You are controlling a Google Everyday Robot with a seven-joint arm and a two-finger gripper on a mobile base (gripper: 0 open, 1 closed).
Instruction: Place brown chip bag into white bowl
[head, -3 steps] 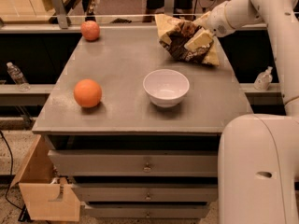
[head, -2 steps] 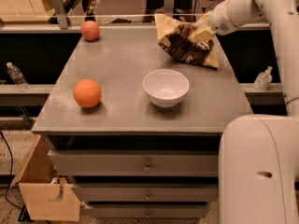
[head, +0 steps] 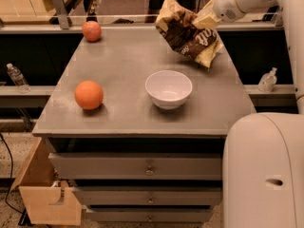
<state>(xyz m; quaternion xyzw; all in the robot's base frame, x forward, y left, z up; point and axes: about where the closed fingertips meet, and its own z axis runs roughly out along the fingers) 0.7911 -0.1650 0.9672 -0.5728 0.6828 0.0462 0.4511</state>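
Note:
The brown chip bag [head: 186,33], dark brown foil with pale yellow edges, hangs in the air above the back right of the grey table [head: 123,56]. My gripper [head: 207,20] is shut on the bag's upper right part and holds it lifted off the surface. The white bowl [head: 168,88] stands empty on the table, in front of and below the bag, a little to its left.
An orange and a red apple lie on the table: the orange at the front left [head: 89,94], the apple at the back left [head: 91,31]. Drawers sit under the tabletop. A cardboard box [head: 47,198] stands on the floor at lower left. Small bottles stand on side ledges, at left [head: 16,77] and right [head: 267,80].
The bag, which lay on the table's back right, has been lifted off the surface by my gripper and now hangs higher and slightly left.

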